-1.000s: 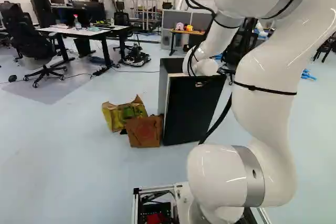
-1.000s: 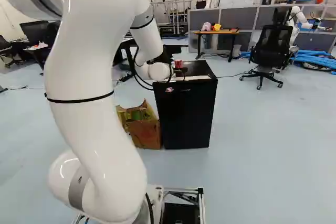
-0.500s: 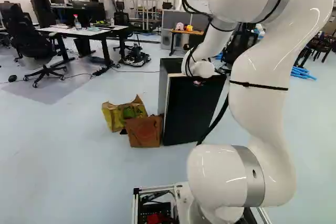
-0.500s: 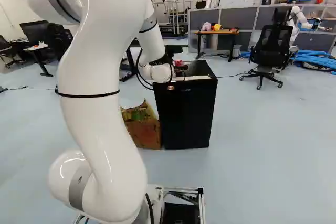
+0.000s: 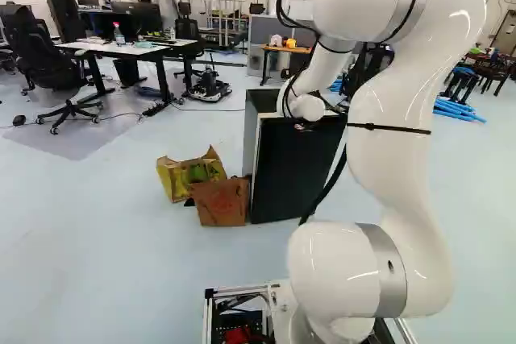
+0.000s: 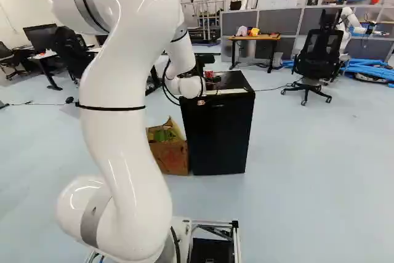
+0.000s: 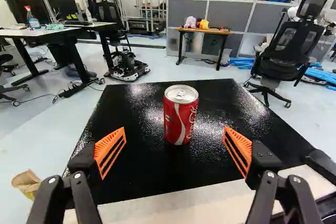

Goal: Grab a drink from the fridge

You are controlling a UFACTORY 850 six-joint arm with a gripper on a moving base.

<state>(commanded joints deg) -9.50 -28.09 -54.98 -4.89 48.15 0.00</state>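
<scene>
Wrist view has your gripper (image 7: 175, 129) spread wide, with the red can (image 7: 180, 116) upright ahead, on top of the fridge (image 6: 218, 133). Probably best to ease in level, keep it centred, then squeeze gently. Your arm (image 6: 126, 152) reaches forward, wrist low by the near left edge.

"the can (image 7: 180, 124)?"
"glossy printed side, smooth; lid (image 7: 181, 94) of bare metal, shiny."
"fridge top (image 7: 136, 156)?"
"black, glossy, finely pebbled to the eye. pale front strip (image 7: 173, 202) smoother, low sheen."
"arm (image 6: 117, 133)?"
"smooth, high-gloss white shell; grey band (image 5: 387, 267) metallic in look."
"orange pads (image 7: 109, 142)?"
"ribbed, matt, rubber or plastic; cannot tell which."
"brown box (image 5: 220, 205)?"
"cardboard by appearance, matt, creased."
"floor (image 6: 308, 195)?"
"smooth, soft sheen."
</scene>
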